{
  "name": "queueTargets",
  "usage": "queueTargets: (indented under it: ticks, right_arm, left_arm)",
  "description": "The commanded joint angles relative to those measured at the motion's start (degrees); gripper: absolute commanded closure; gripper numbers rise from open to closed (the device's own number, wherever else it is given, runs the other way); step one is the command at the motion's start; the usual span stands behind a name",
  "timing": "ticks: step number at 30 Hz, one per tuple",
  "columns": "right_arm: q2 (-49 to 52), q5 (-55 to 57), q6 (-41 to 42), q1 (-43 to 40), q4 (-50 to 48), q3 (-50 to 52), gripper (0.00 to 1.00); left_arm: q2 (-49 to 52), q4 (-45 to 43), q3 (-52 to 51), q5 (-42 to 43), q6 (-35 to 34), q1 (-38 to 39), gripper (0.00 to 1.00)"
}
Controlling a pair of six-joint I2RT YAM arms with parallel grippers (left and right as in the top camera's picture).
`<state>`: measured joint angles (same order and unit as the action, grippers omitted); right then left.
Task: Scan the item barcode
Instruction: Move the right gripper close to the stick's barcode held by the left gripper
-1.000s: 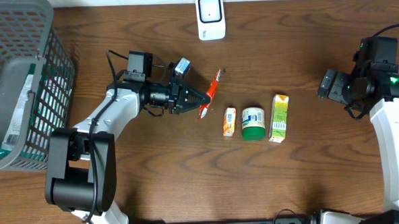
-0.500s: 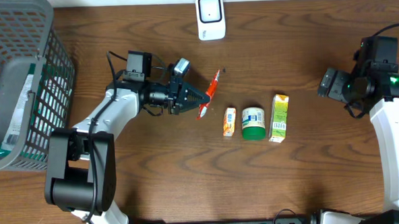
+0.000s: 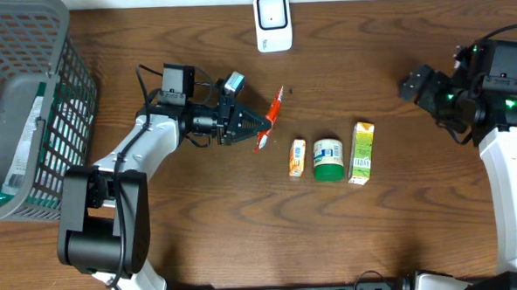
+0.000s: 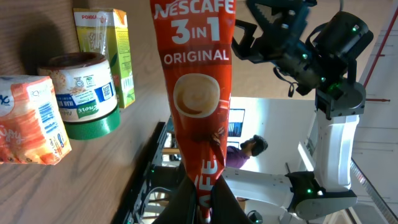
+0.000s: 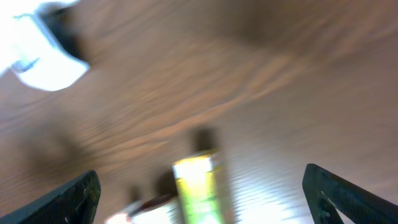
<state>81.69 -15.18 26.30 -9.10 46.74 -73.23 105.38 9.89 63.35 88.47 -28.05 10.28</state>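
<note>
note the small shift since a second ago: thin red nescafe 3-in-1 coffee sachet [image 3: 271, 116] carried a touch farther up the brown wooden counter [image 3: 200, 217] toward the white barcode scanner [image 3: 272, 23], and right fingers [image 3: 411, 84] swung up and inward from the right side.

for the scan, working near to far. leave alone the near row, well clear of the grip: small orange snack packet [image 3: 297, 158], green-lidded jar [image 3: 327, 159], green-and-yellow drink carton [image 3: 361, 153]. keep the left fingers [image 3: 251, 124] pinched fully shut on the sachet's lower end, with most of its length standing free beyond the tips. from the left wrist, only the printed front on show and no barcode visible; probably on the back, though cannot tell. carry the sachet on to the scanner at the far edge, for now well apart, then roll the wrist slowly to bring the coded face square to the scanner window and hold steady. mind the flop: thin foil, likely to bend or sway. bring the right fingers, spread wide and empty, in to the sachet and close them on it.

otherwise unchanged: near row, scanner, and grey mesh basket [image 3: 16, 103] at the far left all where seen a second ago.
</note>
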Motion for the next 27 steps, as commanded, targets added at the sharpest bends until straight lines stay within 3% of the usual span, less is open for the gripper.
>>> queueTargets:
  ticks: [1,3,7,9,10,14,16,21,27]
  right_arm:
    - [-0.37,-15.96,4.26,-0.22,-0.2,-0.2,0.09]
    - [-0.37,-20.98,4.46,-0.09,0.22,-0.17,0.32]
    - [-0.35,-31.8,1.99,2.75,-2.29,0.81,0.45]
    - [-0.28,-33.53,2.12,5.75,-4.85,1.92,0.37]
    - [-0.15,-33.62,2.71,8.79,-7.39,2.91,0.26]
    - [0.94,-33.77,6.56,16.44,-17.0,4.48,0.14]
    - [1.99,-31.61,8.59,20.26,-22.43,4.48,0.14]
    - [4.11,-21.86,16.17,25.88,-24.83,4.48,0.18]
    - [8.22,-23.67,18.91,28.33,-30.14,4.52,0.21]
  left_arm:
    - [-0.02,-0.59,-0.07,1.55,-0.2,-0.26,0.93]
    - [-0.04,-0.76,-0.07,1.55,-0.2,-0.26,0.93]
    - [-0.04,-3.54,-0.07,1.55,-0.87,-0.26,0.93]
    - [-0.04,-6.32,-0.07,1.55,-2.97,-0.26,0.93]
    - [-0.04,-9.35,-0.07,1.55,-5.46,-0.24,0.93]
    - [-0.04,-17.59,-0.07,1.55,-12.5,-0.24,0.93]
    - [-0.07,-21.35,-0.07,1.57,-16.35,-0.24,0.93]
    - [-0.17,-23.96,-0.07,1.57,-18.8,-0.24,0.93]
    - [-0.37,-24.0,-0.07,1.57,-18.78,-0.26,0.93]
